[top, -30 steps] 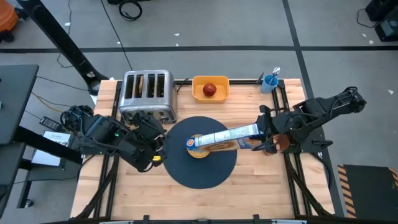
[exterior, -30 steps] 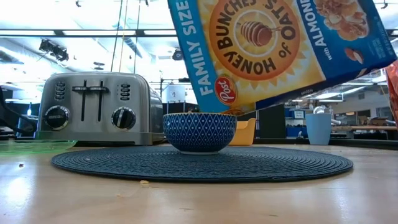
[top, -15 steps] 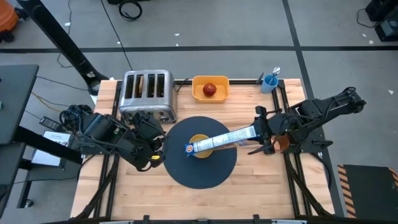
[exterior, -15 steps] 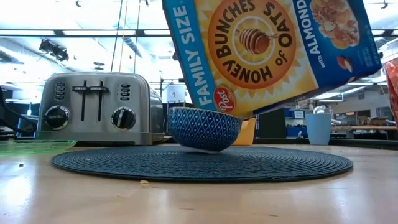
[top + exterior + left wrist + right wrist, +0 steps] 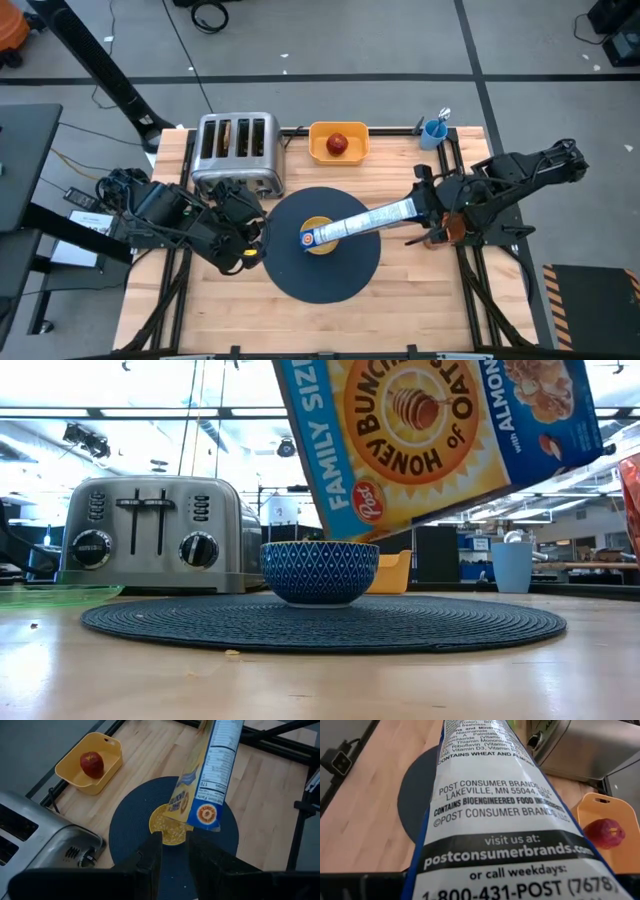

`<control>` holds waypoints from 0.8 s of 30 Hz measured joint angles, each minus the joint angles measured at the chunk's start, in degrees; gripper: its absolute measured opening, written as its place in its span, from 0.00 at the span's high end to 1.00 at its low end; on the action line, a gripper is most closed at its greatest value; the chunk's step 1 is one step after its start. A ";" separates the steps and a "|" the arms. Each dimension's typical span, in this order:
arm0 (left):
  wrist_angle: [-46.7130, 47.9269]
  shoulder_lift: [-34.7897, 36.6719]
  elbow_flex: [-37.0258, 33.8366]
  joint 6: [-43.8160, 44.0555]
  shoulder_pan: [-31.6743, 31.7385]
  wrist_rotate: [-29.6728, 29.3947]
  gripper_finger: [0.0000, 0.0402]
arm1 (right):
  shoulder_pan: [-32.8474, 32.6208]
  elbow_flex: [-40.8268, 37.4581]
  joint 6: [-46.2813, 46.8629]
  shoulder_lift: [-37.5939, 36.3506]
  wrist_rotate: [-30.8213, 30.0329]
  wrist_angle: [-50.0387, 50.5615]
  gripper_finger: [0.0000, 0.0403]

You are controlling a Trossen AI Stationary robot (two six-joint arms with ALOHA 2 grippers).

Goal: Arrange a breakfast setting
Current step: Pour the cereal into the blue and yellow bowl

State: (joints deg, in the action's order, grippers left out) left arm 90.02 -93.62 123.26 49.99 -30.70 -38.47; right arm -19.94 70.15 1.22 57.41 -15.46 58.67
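Above the bowl (image 5: 320,572), the right pincer (image 5: 425,208) tilts a cereal box (image 5: 440,435).

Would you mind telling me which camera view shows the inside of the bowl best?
The left wrist view: it looks down into the bowl, showing its yellow interior beneath the cereal box. The high view shows only a small yellow patch beside the box; the low view shows just its blue patterned outside; the right wrist view hides it.
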 joint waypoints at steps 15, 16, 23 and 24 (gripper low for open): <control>0.00 0.00 0.00 0.36 0.09 -0.01 0.77 | -0.55 -0.02 -4.70 0.46 -0.19 -0.10 0.53; 0.00 0.00 0.00 0.36 0.20 -0.01 0.77 | -0.55 -0.03 -4.68 0.48 -0.56 0.14 0.53; 0.00 0.00 0.00 0.32 1.34 -0.01 0.77 | -0.55 -0.04 -4.68 0.44 -1.16 0.06 0.53; 0.00 0.00 0.00 0.29 1.41 -0.01 0.77 | -0.55 -0.04 -4.72 0.42 -1.21 -0.11 0.53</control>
State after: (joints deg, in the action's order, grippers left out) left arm 90.02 -93.62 123.26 50.28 -29.29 -38.48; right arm -20.49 70.11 -3.50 57.83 -16.67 58.55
